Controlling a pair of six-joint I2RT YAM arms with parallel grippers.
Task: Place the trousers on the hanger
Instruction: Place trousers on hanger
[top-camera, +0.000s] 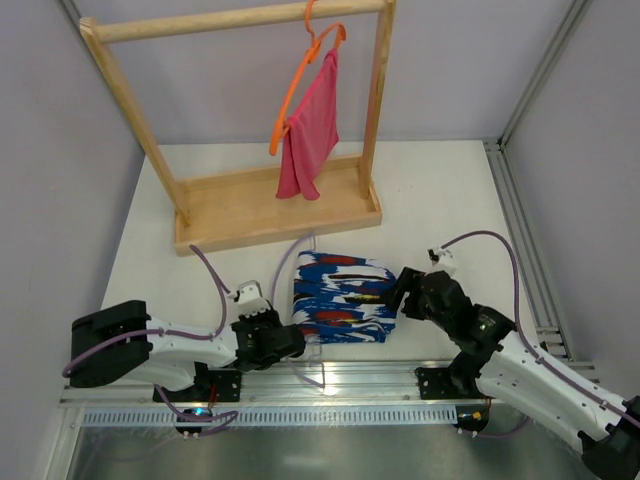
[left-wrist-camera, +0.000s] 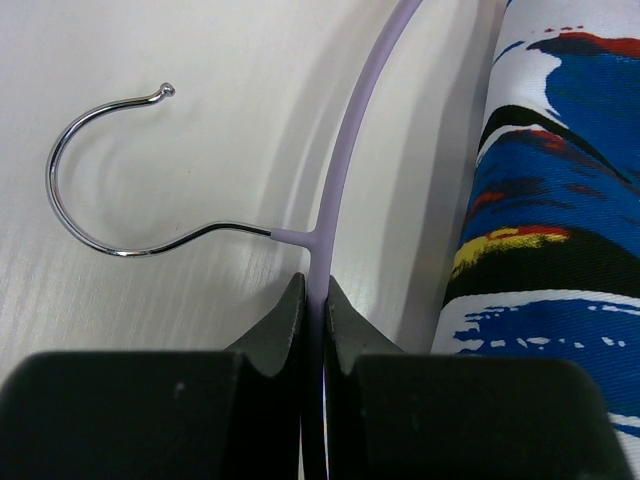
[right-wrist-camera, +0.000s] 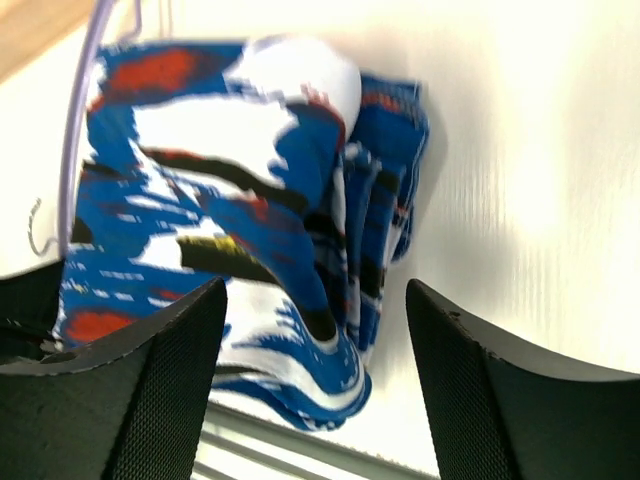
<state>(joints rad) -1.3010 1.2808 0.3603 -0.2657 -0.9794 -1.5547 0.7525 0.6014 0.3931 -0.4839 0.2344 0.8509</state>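
Near edge of the table (top-camera: 450, 190), middle: the trousers (top-camera: 342, 298) lie folded in a thick pad between the two arms.

- Left gripper (left-wrist-camera: 314, 292): jaws closed hard on the lilac hanger (left-wrist-camera: 340, 170), on its upper arm just below the neck. The metal hook (left-wrist-camera: 52, 165) lies flat on the table, pointing away from the fabric.
- Right gripper (right-wrist-camera: 315, 300): jaws wide apart, nothing held, hanging over the right side of the trousers, where the stacked folds show as layered edges.
- Hanger arm runs along the left edge of the trousers, just beside the cloth. The hanger's bar passes under or through the fold; cannot tell which.
- Far side: wooden rack (top-camera: 260, 205) carrying an orange hanger (top-camera: 300, 85) with a pink cloth (top-camera: 310, 130). Not part of this job.

Judgement: cannot tell whether the garment is already folded over the hanger's bar.

How to do the step well:
1. Keep the left grip fixed so the hanger does not swing or twist; it is thin and will pivot easily.
2. Bring the right jaws down astride the layered right edge and close on all layers, not only the top one, or the pad will unfold when lifted.
3. Keep the fabric across the hanger with roughly equal lengths on each side.

Risk: the cloth looks slippery and may slide off.
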